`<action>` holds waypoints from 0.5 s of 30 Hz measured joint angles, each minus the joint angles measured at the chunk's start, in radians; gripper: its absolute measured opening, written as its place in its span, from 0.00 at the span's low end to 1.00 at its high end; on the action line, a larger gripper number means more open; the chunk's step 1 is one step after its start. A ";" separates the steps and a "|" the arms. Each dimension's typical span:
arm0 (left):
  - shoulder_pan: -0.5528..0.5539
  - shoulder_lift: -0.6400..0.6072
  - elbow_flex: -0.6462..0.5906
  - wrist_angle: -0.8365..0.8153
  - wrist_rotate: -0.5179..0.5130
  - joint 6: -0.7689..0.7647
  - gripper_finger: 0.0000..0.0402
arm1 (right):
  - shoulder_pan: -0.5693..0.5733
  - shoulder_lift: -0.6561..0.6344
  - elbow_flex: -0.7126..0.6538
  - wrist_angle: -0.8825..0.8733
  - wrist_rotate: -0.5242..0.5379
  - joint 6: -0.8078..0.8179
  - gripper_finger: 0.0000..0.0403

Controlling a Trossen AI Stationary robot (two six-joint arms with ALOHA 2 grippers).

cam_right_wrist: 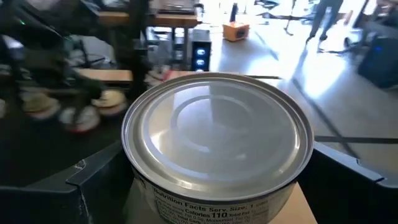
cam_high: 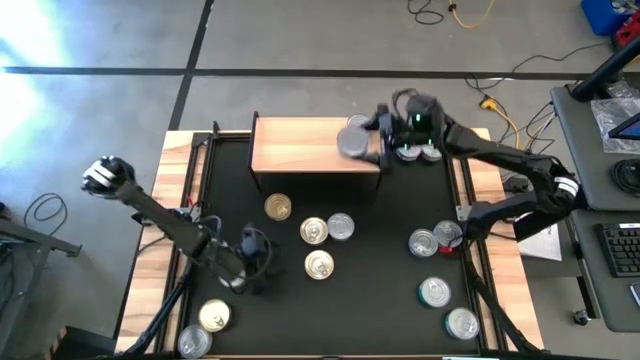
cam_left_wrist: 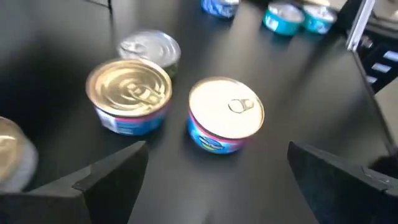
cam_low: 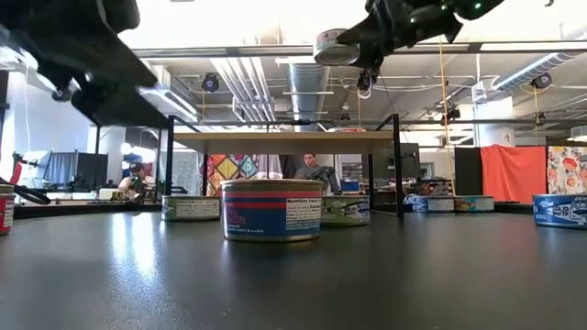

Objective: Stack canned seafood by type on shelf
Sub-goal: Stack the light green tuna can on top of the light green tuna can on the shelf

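Right gripper (cam_right_wrist: 214, 186), jaws wide around a silver-lidded round tin (cam_right_wrist: 217, 140) above the light-wood shelf (cam_high: 300, 145): I'd lower it level, flat onto the board.

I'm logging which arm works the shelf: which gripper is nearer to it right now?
The right. The right gripper hangs over the shelf's right end, jaws around a silver-lidded can. The left gripper hovers over the table's front left, by loose cans.
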 joint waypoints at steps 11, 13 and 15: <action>0.231 -0.278 0.000 0.012 -0.028 0.278 0.92 | -0.246 0.201 0.093 -0.037 -0.149 -0.097 0.93; 0.329 -0.300 0.006 0.038 0.093 0.317 0.92 | -0.280 0.213 0.100 -0.036 -0.163 -0.114 0.93; 0.441 -0.305 0.018 0.060 0.234 0.364 0.92 | -0.310 0.222 0.103 -0.035 -0.199 -0.129 0.93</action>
